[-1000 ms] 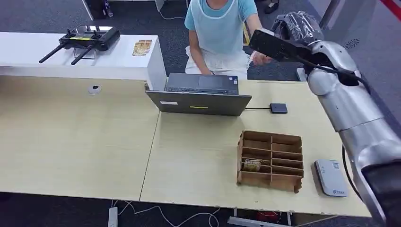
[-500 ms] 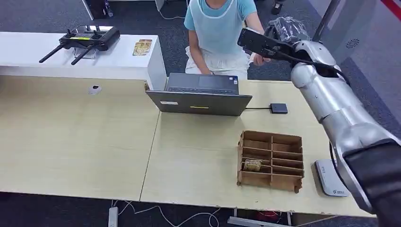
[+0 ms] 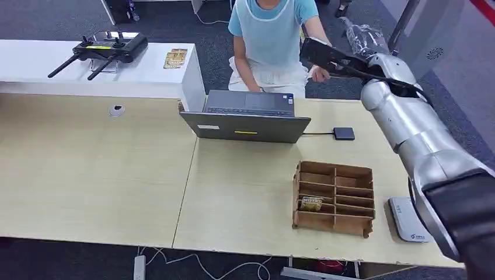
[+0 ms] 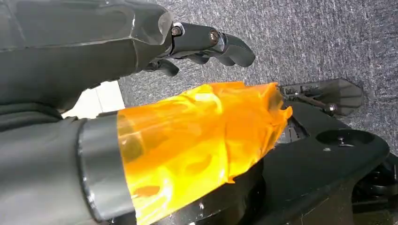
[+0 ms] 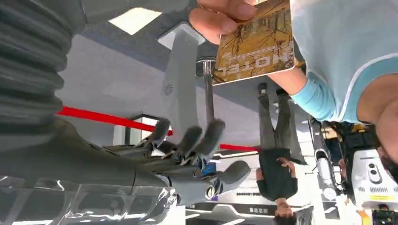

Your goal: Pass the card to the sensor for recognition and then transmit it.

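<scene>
- A light wood-grain table (image 3: 93,175) is seen, made of two panels joined by a seam.
- A white counter (image 3: 52,67) is set behind the table's far edge, well apart from the right hand (image 3: 366,36).
- Dark grey carpet floor (image 3: 175,29) is laid behind the counter; the same carpet (image 4: 305,42) is seen beyond the left hand (image 4: 206,44).
- A grey pillar (image 3: 420,35) is placed just beside the right hand.
- A red stripe (image 5: 98,117) on the grey floor is seen past the right hand's fingers.
- Cables (image 3: 204,265) are hung under the table's near edge.
- Even, bright indoor light is noted.
</scene>
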Robot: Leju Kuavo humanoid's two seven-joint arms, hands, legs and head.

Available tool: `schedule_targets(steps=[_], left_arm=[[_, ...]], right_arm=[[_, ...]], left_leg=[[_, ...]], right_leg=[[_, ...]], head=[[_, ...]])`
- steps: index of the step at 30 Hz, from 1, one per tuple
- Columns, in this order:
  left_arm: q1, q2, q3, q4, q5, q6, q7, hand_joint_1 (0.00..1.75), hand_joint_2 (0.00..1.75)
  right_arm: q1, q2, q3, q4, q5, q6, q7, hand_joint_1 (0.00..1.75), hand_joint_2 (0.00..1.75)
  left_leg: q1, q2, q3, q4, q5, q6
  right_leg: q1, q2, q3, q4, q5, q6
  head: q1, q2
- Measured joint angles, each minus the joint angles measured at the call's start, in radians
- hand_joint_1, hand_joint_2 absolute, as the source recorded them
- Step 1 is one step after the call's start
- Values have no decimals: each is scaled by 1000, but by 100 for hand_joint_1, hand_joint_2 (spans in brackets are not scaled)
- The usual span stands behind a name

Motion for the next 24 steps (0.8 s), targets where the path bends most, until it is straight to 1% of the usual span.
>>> schedule_targets(steps=[3, 7, 10, 12, 14, 18, 20, 22, 24], left_arm=[[0, 1, 0, 0, -1, 2, 0, 0, 0], [0, 3, 0, 0, 3, 5, 0, 0, 0], [0, 3, 0, 0, 10, 8, 0, 0, 0], [1, 3, 0, 0, 19, 13, 0, 0, 0], [1, 2, 0, 0, 26, 21, 2, 0, 0], [1, 3, 0, 0, 33, 26, 2, 0, 0], [1, 2, 1, 0, 40, 28, 2, 0, 0], [3, 2, 1, 0, 47, 30, 1, 0, 0], [4, 2, 1, 0, 49, 37, 0, 0, 0]], right_arm=[[0, 0, -6, 0, 5, -13, -3, 0, 175], [2, -5, -18, -7, 17, -57, -17, 0, 175], [16, -14, -42, -35, -12, -90, -34, 0, 175], [44, -18, -74, -75, -53, -111, -21, 0, 175], [86, -19, -123, -133, -86, -129, 3, 0, 175], [143, -19, -184, -204, -113, -130, 10, 0, 175], [183, -19, -221, -257, -195, -113, -18, 0, 175], [254, -19, -278, -354, -323, -79, -59, 0, 175], [349, -25, -330, -473, -454, -38, -95, 0, 175]], left_leg=[[0, 0, 0, 0, 0, 0], [0, 0, 0, 0, 0, 0], [0, 0, 0, 0, 0, 0], [0, 0, 0, 0, 0, 0], [0, 0, 0, 0, 0, 0], [0, 0, 0, 0, 0, 0], [0, 0, 0, 0, 0, 0], [0, 0, 0, 0, 0, 0], [0, -1, 0, 0, 0, 0]], right_leg=[[0, 0, 0, 0, 0, 0], [0, 0, 0, 0, 0, 0], [0, 0, 0, 0, 0, 0], [0, 0, 0, 0, 0, 0], [0, 0, 0, 0, 0, 0], [0, 0, 0, 0, 0, 0], [0, 0, 0, 0, 0, 0], [0, 0, 0, -1, 0, 0], [0, -1, 0, -1, 0, 0]], head=[[0, 0], [0, 0], [0, 0], [0, 0], [0, 0], [0, 0], [0, 0], [0, 0], [0, 0]])
